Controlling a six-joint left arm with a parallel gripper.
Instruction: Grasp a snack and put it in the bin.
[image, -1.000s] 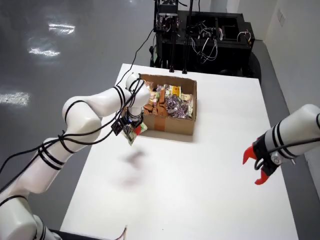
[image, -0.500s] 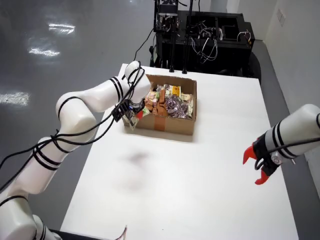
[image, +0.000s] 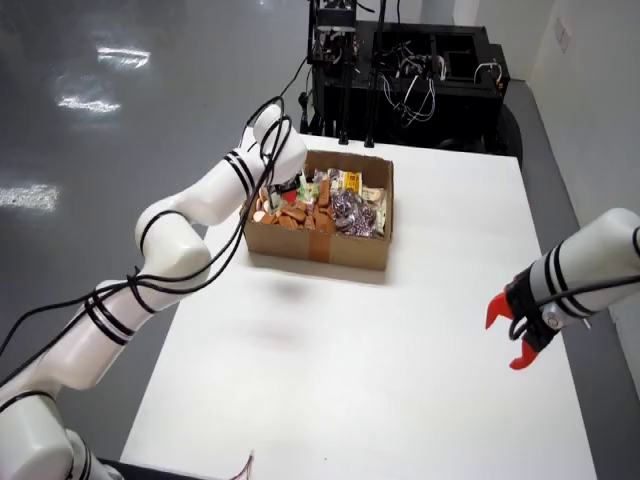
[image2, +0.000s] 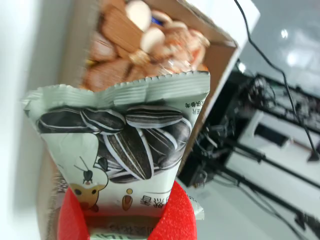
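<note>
In the view that rides on the gripper, a pale green sunflower-seed packet (image2: 125, 140) fills the frame, pinched at its lower end between the red fingers (image2: 177, 215) of my gripper (image2: 125, 222). Behind it lies the open cardboard box (image2: 220, 55), holding brown and orange snack packs (image2: 135, 45). From above, the white working arm (image: 215, 190) reaches over the left end of that box (image: 318, 240); its gripper is mostly hidden there behind the wrist. The box holds several mixed snacks (image: 335, 205).
A second white arm with an open red gripper (image: 515, 335) hangs over the white table's (image: 350, 360) right side. Black equipment racks and cables (image: 410, 70) stand behind the table's far edge. Grey floor lies to the left.
</note>
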